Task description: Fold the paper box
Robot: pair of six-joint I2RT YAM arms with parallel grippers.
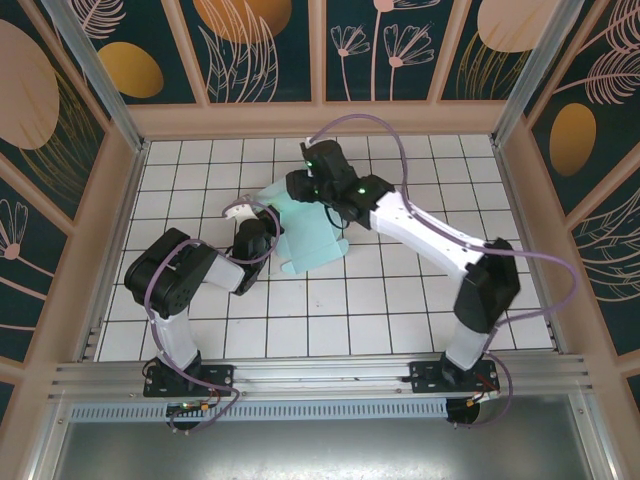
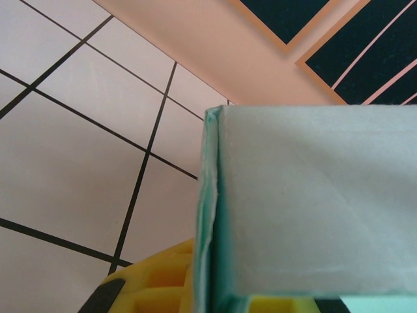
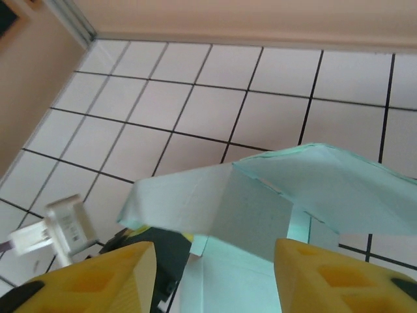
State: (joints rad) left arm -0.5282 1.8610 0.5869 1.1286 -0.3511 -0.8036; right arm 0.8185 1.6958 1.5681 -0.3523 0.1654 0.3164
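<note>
One thin, creased, matte paper box (image 1: pixel 315 245)

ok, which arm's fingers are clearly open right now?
The right arm's: both yellow fingers stand wide apart, the pale mint-blue paper box showing past the gap. The left arm's yellow finger sits mostly hidden behind a raised box wall, state unclear.

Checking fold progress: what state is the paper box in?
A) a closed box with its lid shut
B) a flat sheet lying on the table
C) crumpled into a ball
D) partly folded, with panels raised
D: the paper box has creased panels standing up off the table.
</note>
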